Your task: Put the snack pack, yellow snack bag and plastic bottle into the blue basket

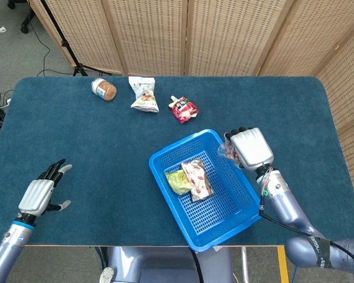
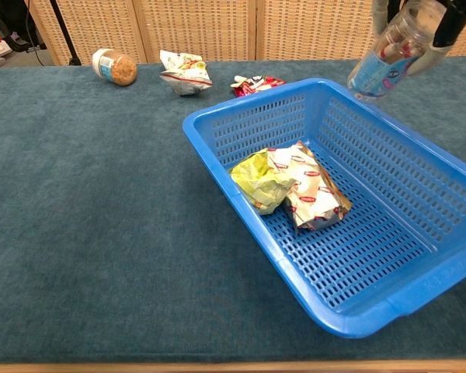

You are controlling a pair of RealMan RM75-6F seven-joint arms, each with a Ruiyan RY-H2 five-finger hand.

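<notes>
My right hand [image 1: 250, 148] grips a clear plastic bottle [image 2: 388, 54] with a blue label, tilted, in the air over the far right rim of the blue basket [image 1: 248, 212]. In the head view the hand hides most of the bottle [image 1: 228, 151]. Inside the basket lie the yellow snack bag [image 1: 177, 182] and the snack pack [image 1: 197, 178], side by side; the chest view shows the same yellow bag [image 2: 260, 180] and pack [image 2: 312, 189]. My left hand [image 1: 40, 193] hovers open over the near left of the table, fingers spread, holding nothing.
Along the far side of the blue table lie a jar [image 1: 104, 89] on its side, a white snack bag [image 1: 143, 95] and a red pouch [image 1: 183, 109]. Wicker screens stand behind the table. The basket [image 2: 373, 311] reaches close to the front edge.
</notes>
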